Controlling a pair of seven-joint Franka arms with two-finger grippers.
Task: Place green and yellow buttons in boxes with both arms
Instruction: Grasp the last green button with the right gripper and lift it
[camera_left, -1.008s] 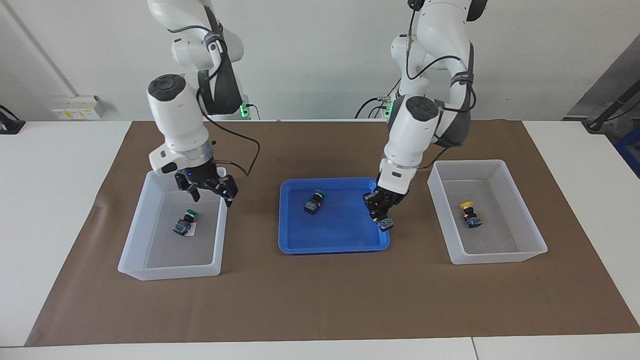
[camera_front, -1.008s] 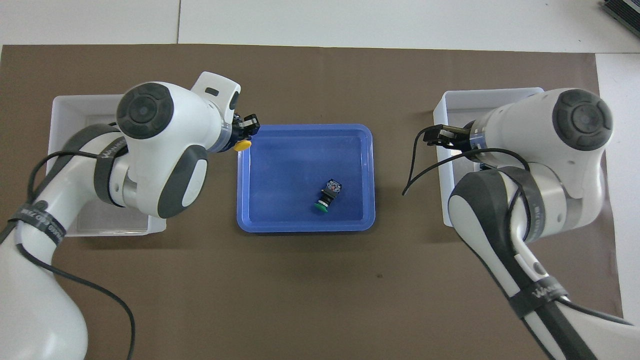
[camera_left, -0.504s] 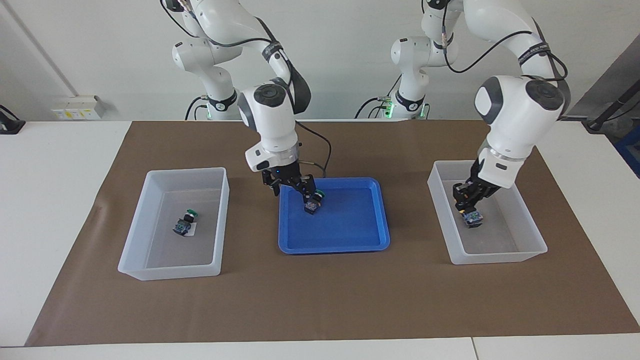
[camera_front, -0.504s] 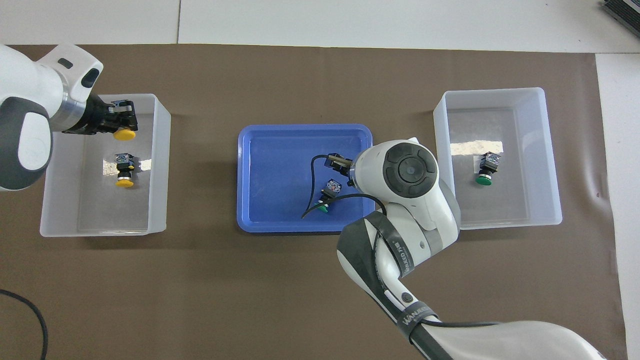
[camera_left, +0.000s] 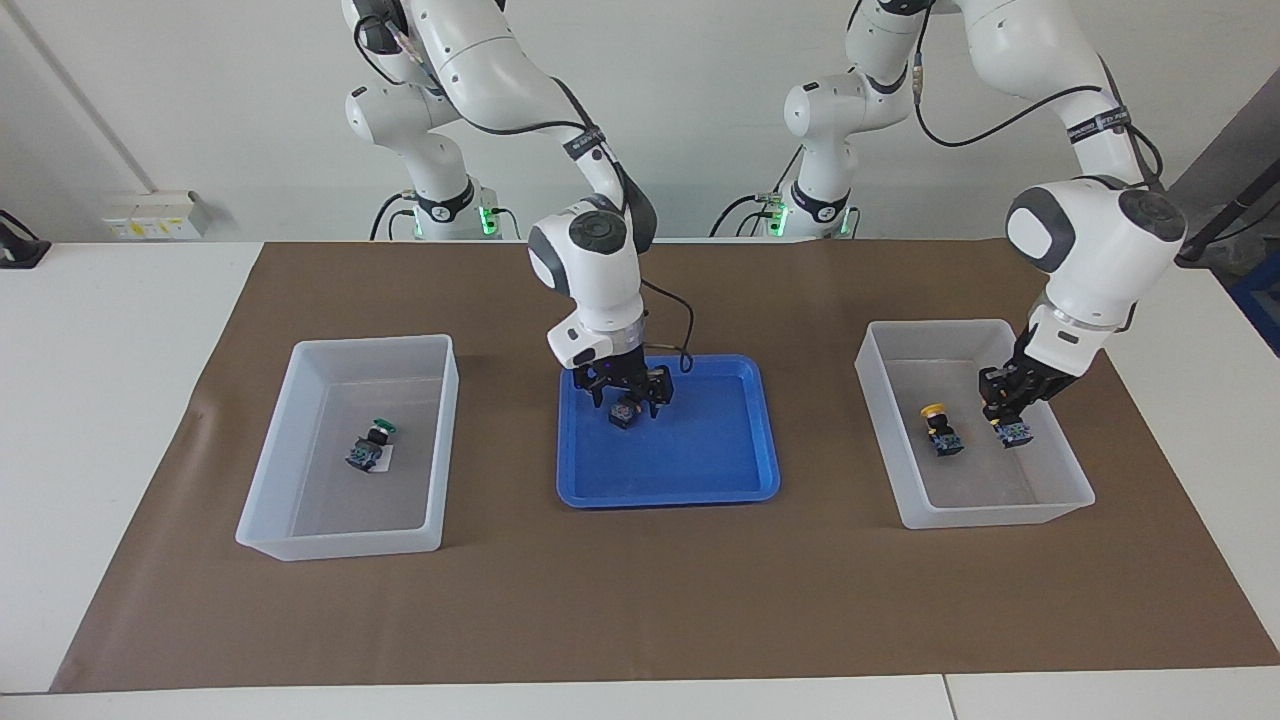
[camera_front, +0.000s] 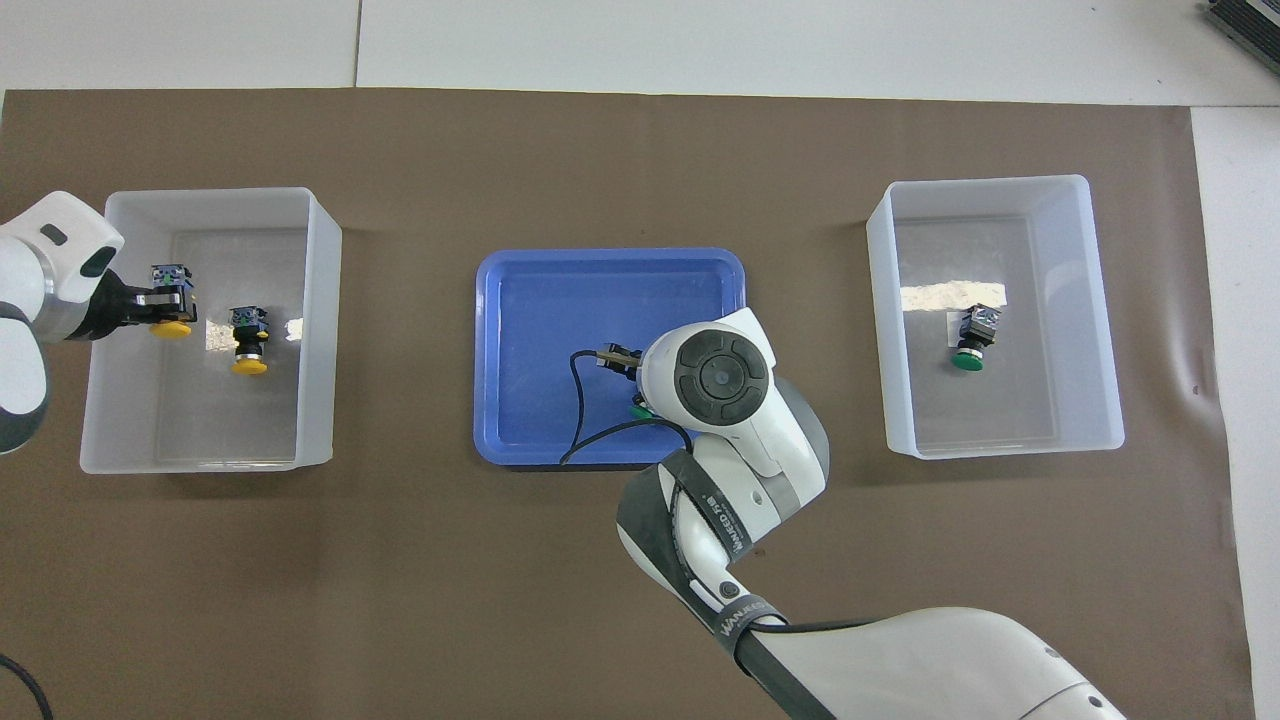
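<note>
My left gripper (camera_left: 1008, 420) is shut on a yellow button (camera_left: 1014, 433), held up over the box (camera_left: 1000, 515) at the left arm's end, beside a second yellow button (camera_left: 940, 430). The overhead view shows that gripper (camera_front: 165, 305), the held button (camera_front: 172, 328), the lying one (camera_front: 248, 342) and their box (camera_front: 200, 458). My right gripper (camera_left: 628, 396) is down in the blue tray (camera_left: 670, 495), fingers spread either side of a green button (camera_left: 625, 411). The arm hides most of that button in the overhead view (camera_front: 638, 408). Another green button (camera_left: 370, 447) lies in the other box (camera_left: 340, 545).
The boxes and the tray stand in a row on a brown mat (camera_left: 640, 610). In the overhead view the second box (camera_front: 1000, 447) holds its green button (camera_front: 970, 342) and the tray (camera_front: 530, 300) lies mid-table. The bases of my two white arms stand near the robots' edge.
My left gripper carried the yellow button from the tray to above its box and shifted beside the lying one. My right gripper left its box, crossed to the tray and came down around the green button.
</note>
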